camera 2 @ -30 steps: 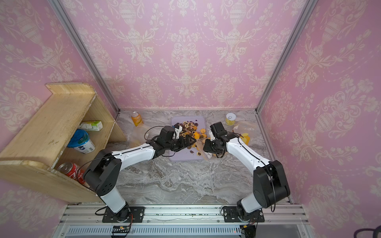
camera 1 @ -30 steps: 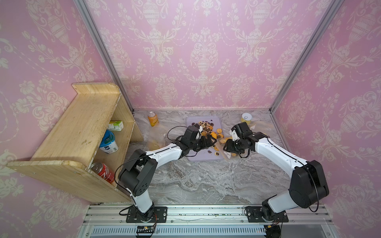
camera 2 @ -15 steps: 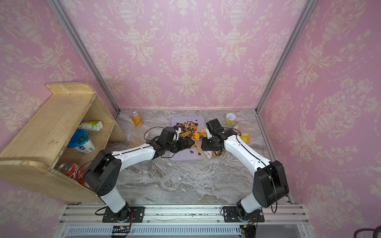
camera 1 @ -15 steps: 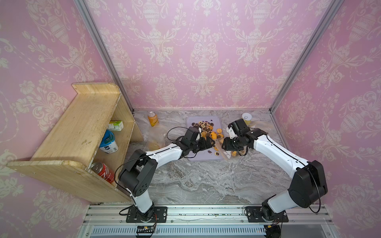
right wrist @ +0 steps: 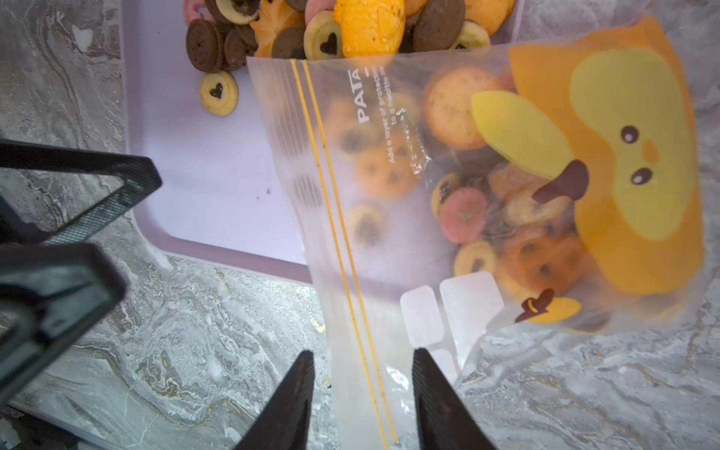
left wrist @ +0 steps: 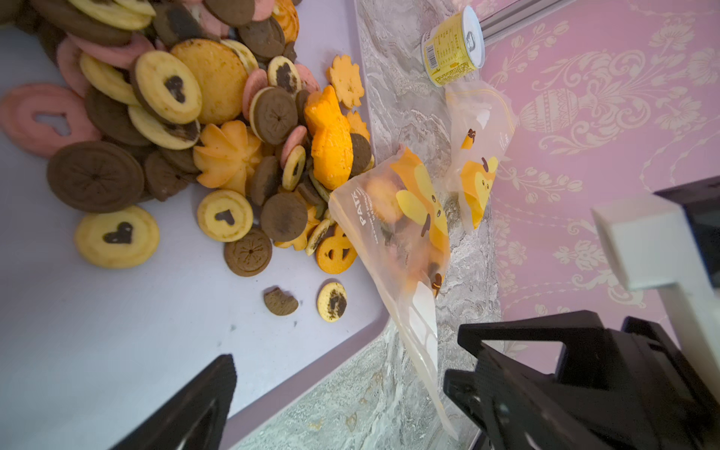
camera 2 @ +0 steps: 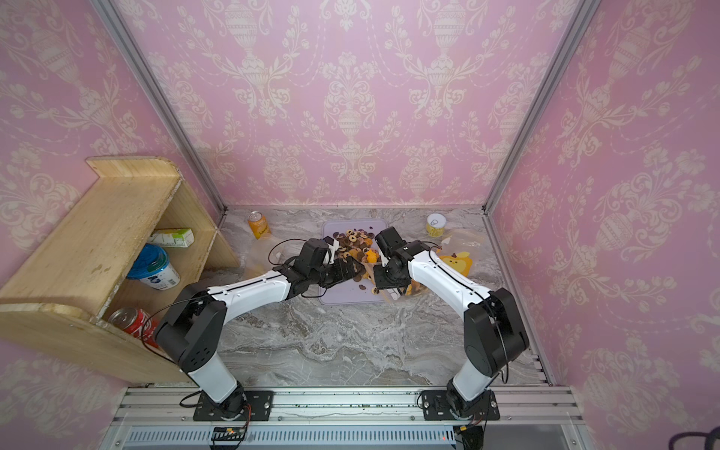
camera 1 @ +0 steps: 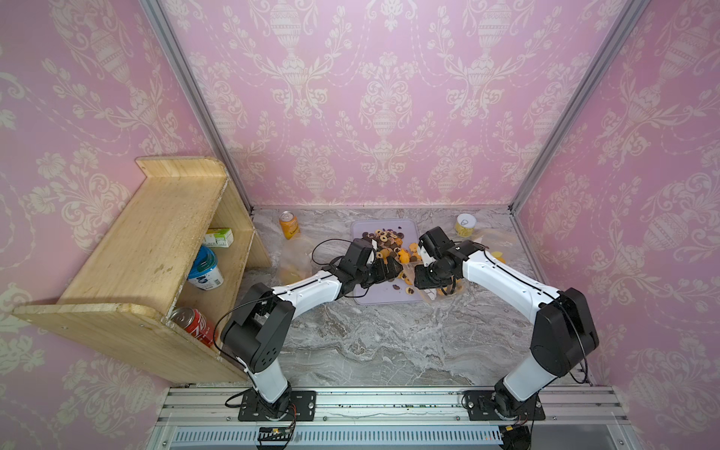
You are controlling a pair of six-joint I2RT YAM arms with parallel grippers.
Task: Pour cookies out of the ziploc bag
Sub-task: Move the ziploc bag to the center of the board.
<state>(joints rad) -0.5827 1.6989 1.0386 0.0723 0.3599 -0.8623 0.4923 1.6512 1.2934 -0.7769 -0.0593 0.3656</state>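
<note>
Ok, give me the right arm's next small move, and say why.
Probably lower the right tool a little and close it on the ziploc bag's zip end. The tool seems to be part open above the bag at its zip end, the zip edge lies over the tray, and several cookies show inside the film, so a grip there should come before tipping them out.

Left arm point(camera 1: 311, 290) stretched forward and inward, left gripper point(camera 1: 394, 269) with fingers spread wide, right arm point(camera 1: 502, 280) angled inward, right gripper point(camera 1: 422, 279) close opposite, fingers partly apart.
</note>
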